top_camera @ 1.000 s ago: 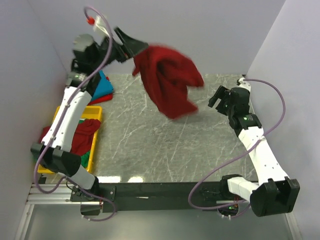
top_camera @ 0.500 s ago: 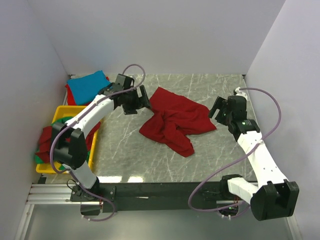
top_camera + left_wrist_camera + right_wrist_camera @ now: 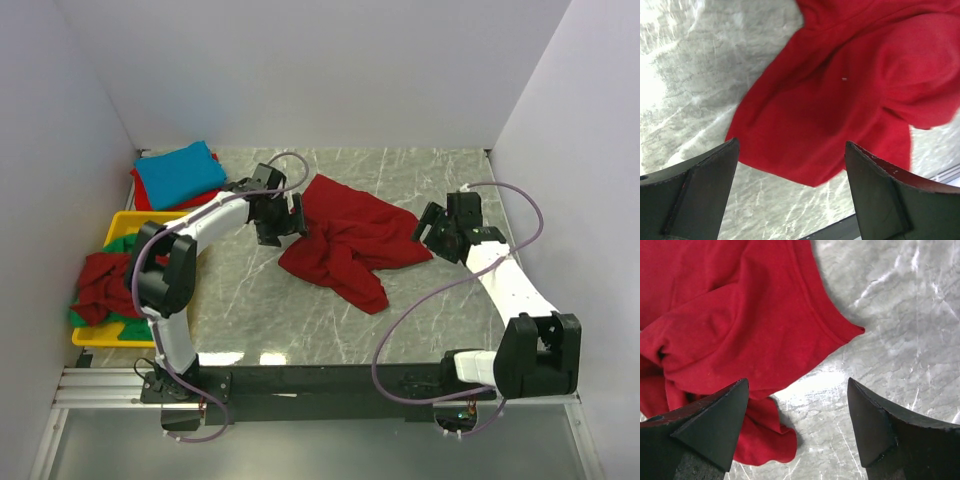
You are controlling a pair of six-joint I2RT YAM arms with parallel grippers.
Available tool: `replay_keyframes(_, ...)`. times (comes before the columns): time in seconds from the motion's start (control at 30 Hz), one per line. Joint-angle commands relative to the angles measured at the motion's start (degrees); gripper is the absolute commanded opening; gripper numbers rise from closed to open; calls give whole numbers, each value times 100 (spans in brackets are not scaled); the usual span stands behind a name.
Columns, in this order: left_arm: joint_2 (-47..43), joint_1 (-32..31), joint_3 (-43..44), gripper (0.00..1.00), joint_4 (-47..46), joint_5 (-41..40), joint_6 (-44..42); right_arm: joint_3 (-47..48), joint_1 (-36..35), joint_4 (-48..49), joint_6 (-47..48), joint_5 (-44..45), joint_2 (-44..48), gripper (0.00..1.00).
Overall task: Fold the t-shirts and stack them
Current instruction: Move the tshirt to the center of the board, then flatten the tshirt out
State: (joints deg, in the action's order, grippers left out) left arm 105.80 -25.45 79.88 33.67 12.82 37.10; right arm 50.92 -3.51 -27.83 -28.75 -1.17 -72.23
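Dropped since 1 second back: dark red t-shirt point(image 3: 350, 245), now crumpled on table point(image 3: 250, 310) centre, no longer aloft. Both empty: left gripper point(image 3: 293, 220), jaws spread at its left edge; right gripper point(image 3: 428, 226), spread by its right corner. Handling: light, limp cotton; pinch 2 hem corners, I'd judge.

I can read no text, label, brand, number or sign anywhere in my views. The dark red t-shirt point(image 3: 805, 125) shows only a pale speck point(image 3: 844, 78), too small for me to make out.
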Motion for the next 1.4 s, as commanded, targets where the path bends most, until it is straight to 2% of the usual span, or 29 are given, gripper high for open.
replay_keyframes(0.0,142,-39,90,91,52,115,-212,-73,236,50,-148,-164,-133,85)
replay_keyframes(0.23,187,-48,-139,89,-150,344,-133,-47,596,6,-210,-314,-582,84)
replay_keyframes(0.67,951,-56,301,81,-45,862,-115,138,729,252,-183,-427,-1522,77)
replay_keyframes(0.8,1022,-56,388,72,-10,889,-142,199,738,366,-175,-507,-1786,75)
replay_keyframes(0.97,1171,-56,520,54,87,889,-195,410,738,489,-148,-612,-2102,70)
replay_keyframes(1.0,1189,-56,555,51,96,889,-195,445,738,507,-139,-647,-2146,66)
replay_keyframes(1.07,1241,-56,582,38,105,880,-212,585,738,533,-122,-700,-2295,58)
replay_keyframes(1.1,1250,-56,599,33,113,863,-221,630,738,542,-96,-727,-2357,47)
replay_keyframes(1.13,1259,-56,617,19,122,854,-221,682,738,551,-78,-788,-2401,42)
replay_keyframes(1.17,1268,-56,643,13,122,810,-230,779,738,551,-26,-823,-2506,29)
replay_keyframes(1.2,1268,-56,669,2,131,801,-256,840,738,568,-8,-928,-2559,22)
replay_keyframes(1.27,1277,-48,861,1,227,531,-317,1024,738,525,45,-1025,-2717,4)
replay_keyframes(1.37,1207,-21,1466,1,578,-162,-580,1314,746,385,80,-1096,-2762,0)
